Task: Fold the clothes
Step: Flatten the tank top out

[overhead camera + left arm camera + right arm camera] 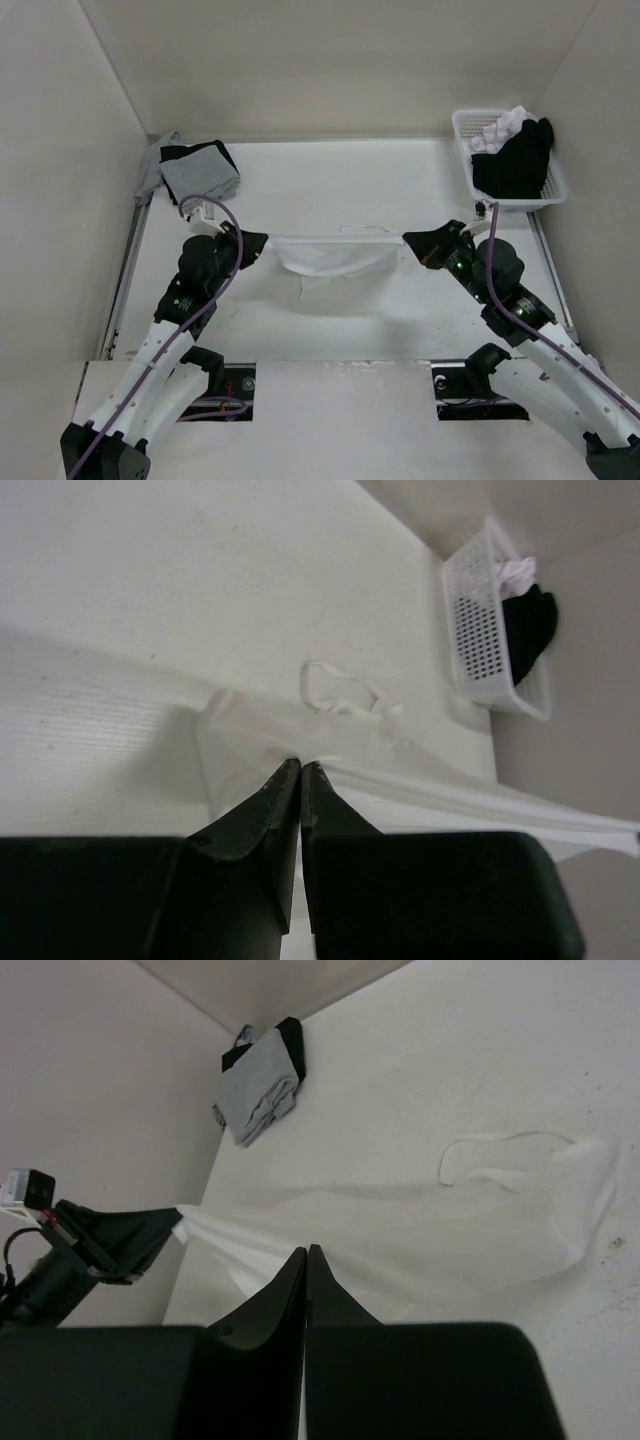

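- Left gripper (262, 243): well to the left of the basket (466, 150) and nearer the arm bases. Fingers are pressed together and clamped on one end of the white garment (325, 256). The left wrist view shows the cloth pinched right at the tips (300, 766).
- Right gripper (410, 240): just nearer than the basket and slightly to its left. Fingers are together and clamped on the garment's other end. The closed tips also show in the right wrist view (305, 1252).
- White garment: left of the basket and nearer than it, strung between the two grippers. Its top edge is taut and its middle sags down toward the table (330, 180). A thin white loop (340, 695) at its far edge lies on the table.
- Basket: white perforated plastic, in the far right corner. It holds a black garment (515, 165) heaped above the rim, with small white pieces (503, 128) at the far end.
- Grey and black clothes (198, 172): far left corner, well apart from the basket, piled loose on the table and not in any container.
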Controlling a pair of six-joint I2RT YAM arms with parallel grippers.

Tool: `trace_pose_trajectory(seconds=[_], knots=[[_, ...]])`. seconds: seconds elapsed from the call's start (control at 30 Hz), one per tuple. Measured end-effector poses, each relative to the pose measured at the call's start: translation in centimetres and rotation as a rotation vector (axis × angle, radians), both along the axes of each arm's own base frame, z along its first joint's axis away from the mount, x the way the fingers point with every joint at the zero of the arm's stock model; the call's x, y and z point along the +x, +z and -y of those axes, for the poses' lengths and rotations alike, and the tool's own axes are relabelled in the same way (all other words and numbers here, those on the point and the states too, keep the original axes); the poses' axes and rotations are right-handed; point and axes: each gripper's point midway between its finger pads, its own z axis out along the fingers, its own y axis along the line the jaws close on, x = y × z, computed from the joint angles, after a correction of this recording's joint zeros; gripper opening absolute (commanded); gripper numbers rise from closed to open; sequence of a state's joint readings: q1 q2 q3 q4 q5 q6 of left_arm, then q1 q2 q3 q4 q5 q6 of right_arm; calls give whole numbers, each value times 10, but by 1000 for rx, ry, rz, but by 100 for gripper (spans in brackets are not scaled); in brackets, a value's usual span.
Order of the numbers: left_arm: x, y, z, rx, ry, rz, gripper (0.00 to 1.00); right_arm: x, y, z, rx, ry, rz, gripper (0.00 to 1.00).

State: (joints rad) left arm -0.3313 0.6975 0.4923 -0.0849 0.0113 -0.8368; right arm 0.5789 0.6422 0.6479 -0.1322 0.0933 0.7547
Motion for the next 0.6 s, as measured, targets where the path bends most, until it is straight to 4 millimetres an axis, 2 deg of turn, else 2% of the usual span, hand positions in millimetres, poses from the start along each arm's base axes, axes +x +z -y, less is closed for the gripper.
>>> trace_pose_trajectory(seconds=[0.1, 0.17, 0.2, 0.23, 0.27, 0.33, 0.37, 0.43, 0.47, 0.5, 0.53, 0.6], knots=[[4, 36, 3, -54, -9, 58, 3, 2, -7, -4, -1, 10, -29, 0], [11, 56, 7, -86, -16, 87, 3, 11, -18, -11, -21, 16, -71, 0], [17, 59, 8, -93, -12, 83, 3, 20, -21, -15, -32, 19, -94, 0], [30, 71, 10, -108, -5, 95, 3, 31, -18, -18, -34, 13, -101, 0], [41, 80, 12, -119, 3, 104, 3, 54, -12, -26, -36, 7, -112, 0], [75, 93, 12, -142, 32, 106, 2, 81, -1, -32, -27, -1, -114, 0], [93, 101, 12, -151, 45, 103, 2, 99, 16, -35, -20, -1, -111, 0], [128, 123, 15, -177, 55, 118, 2, 134, 61, -45, 15, 5, -54, 0], [147, 143, 16, -195, 53, 136, 2, 153, 98, -49, 38, 11, -1, 0], [158, 161, 18, -208, 48, 167, 2, 163, 129, -51, 60, 16, 59, 0], [165, 182, 18, -218, 43, 206, 2, 167, 158, -49, 77, 16, 117, 0], [162, 217, 15, -234, 40, 282, 3, 155, 199, -44, 103, 24, 209, 0]])
